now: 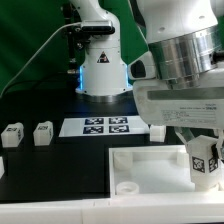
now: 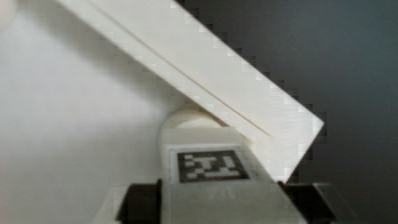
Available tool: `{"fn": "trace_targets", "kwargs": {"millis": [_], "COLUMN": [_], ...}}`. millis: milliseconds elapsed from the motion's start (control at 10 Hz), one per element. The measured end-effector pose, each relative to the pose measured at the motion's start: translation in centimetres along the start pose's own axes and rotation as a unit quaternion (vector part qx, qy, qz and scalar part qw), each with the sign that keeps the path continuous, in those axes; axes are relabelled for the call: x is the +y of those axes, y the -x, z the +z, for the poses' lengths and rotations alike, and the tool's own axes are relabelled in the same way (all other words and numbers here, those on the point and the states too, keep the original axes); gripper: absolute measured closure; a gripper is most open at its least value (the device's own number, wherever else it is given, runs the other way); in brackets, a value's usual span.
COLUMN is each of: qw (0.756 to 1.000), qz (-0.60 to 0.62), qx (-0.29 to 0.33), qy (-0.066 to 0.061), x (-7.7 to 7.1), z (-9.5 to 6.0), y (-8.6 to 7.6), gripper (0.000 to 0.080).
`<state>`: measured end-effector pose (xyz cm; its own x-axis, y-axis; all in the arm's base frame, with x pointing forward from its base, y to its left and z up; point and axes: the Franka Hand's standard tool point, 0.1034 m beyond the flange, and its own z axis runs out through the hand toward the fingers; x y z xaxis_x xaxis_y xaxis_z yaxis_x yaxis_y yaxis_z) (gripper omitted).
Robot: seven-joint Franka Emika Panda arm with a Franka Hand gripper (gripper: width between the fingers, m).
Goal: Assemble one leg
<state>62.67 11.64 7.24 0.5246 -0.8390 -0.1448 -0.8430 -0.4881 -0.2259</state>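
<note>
Hand (image 2: 221, 203) clenched on the leg (image 2: 214, 163): in the wrist view a dark finger (image 2: 143, 205) sits on each side of the white block, tag face toward the camera, tag square-on and readable

Exterior view: leg hangs under the hand at the exterior view's right, low over the near right part of the tray (image 1: 140, 151), tag turned toward the camera. Can't tell if the leg touches the tray or is just above it

Wrist view: tray edge runs as a long white diagonal past the leg's rounded far end and overlaps it. That end is partly hidden, so contact there is unclear

Tray lies flat on the black bench (image 1: 50, 168), front of scene, with a round socket visible near its left corner in the exterior view

Marker board (image 1: 105, 127) lies flat behind the tray, mid-bench. Two loose legs (image 1: 43, 133) lie side by side at the exterior view's left, well apart from the tray. Another small white block (image 1: 157, 130) sits just beside the marker board on the exterior view's right

Arm base (image 1: 100, 60) is at the back, behind the marker board
</note>
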Motion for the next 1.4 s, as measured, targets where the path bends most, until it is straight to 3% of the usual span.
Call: {"fn": "trace_targets", "kwargs": {"millis": [200, 400, 600, 700, 800, 1100, 1400], "qw": [0.993, 0.980, 0.981, 0.984, 0.987, 0.996, 0.976], "qz": [0.121, 0.197, 0.191, 0.175, 0.158, -0.083, -0.213], "qx": [-0.006, -0.010, -0.010, -0.009, -0.009, 0.020, 0.016], "qy": [-0.016, -0.021, -0.021, -0.020, -0.017, 0.030, 0.033], "x": [0.0, 0.0, 0.0, 0.0, 0.1, -0.3, -0.2], "z": [0.2, 0.3, 0.4, 0.4, 0.4, 0.6, 0.6], "y": [0.2, 0.4, 0.4, 0.4, 0.6, 2.4, 2.1], "gripper": [0.0496, 0.0496, 0.0253, 0.0253, 0.0171, 0.0151, 0.0151]}}
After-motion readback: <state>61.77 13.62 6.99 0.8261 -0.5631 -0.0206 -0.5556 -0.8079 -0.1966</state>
